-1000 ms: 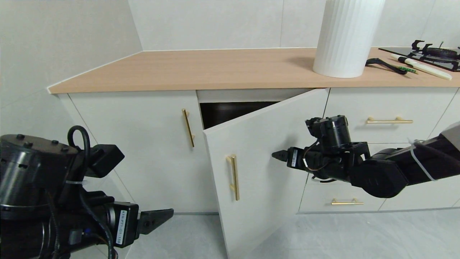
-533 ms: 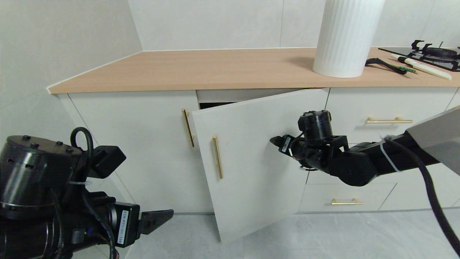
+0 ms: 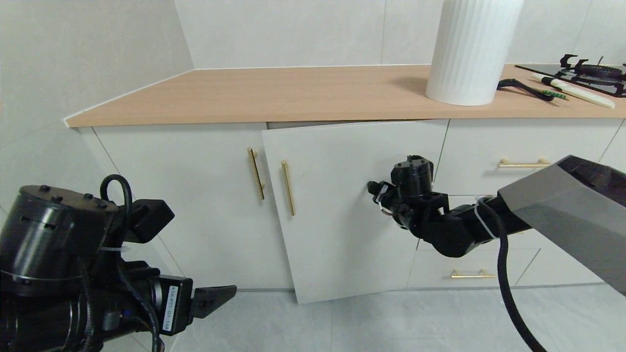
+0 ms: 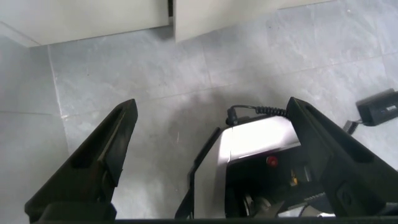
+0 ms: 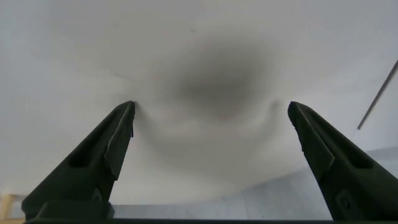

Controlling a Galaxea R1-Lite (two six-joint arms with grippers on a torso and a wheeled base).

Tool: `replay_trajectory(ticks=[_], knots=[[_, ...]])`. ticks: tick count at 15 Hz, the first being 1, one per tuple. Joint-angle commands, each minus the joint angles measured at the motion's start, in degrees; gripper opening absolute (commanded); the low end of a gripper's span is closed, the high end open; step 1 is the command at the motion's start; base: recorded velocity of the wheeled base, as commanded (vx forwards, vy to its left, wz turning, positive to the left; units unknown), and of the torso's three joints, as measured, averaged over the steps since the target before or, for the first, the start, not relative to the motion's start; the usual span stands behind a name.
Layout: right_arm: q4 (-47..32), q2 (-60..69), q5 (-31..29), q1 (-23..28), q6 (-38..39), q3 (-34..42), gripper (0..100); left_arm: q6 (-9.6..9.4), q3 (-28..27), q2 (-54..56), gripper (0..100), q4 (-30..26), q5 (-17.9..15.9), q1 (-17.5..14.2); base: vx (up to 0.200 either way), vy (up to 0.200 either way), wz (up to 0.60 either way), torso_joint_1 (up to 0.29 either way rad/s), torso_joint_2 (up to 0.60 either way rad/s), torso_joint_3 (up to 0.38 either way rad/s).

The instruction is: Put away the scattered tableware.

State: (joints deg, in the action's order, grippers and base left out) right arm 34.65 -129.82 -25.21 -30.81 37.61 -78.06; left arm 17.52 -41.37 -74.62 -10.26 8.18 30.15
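R claw (image 5: 210, 107) spread wide, tips against cabinet door (image 3: 342, 205); L claw (image 4: 211, 102) spread, empty, over floor (image 4: 155, 68).

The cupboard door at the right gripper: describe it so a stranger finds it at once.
Under the wooden countertop runs a row of white fronts. The door is second from the wall corner, right gripper at it. It alone stands slightly ajar.

A ribbed white container (image 3: 470, 54) is set on the wooden worktop (image 3: 293, 93); a gas hob (image 3: 595, 73) is seen near the container.
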Motion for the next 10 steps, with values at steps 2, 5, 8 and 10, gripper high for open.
replay_trajectory(ticks=[2, 5, 8, 10], knots=[[0.0, -1.6, -0.7, 0.5, 0.0, -1.2, 100, 0.06, -0.1, -0.4, 100, 0.0, 0.1, -0.1, 0.000, 0.000, 0.00, 0.000, 0.00, 0.000], [0.0, -3.1, -3.9, 0.5, -0.2, -3.4, 100, 0.24, -0.2, -1.0, 100, 0.0, 0.3, -0.6, 0.000, 0.000, 0.00, 0.000, 0.00, 0.000], [0.0, -5.0, -6.6, 1.3, -0.4, -5.8, 100, 0.32, -0.1, -1.1, 100, 0.0, 0.3, -0.6, 0.000, 0.000, 0.00, 0.000, 0.00, 0.000], [0.0, -6.1, -8.6, 1.7, -1.5, -7.2, 100, 0.32, -0.1, -1.5, 100, 0.0, 0.3, -0.6, 0.000, 0.000, 0.00, 0.000, 0.00, 0.000]])
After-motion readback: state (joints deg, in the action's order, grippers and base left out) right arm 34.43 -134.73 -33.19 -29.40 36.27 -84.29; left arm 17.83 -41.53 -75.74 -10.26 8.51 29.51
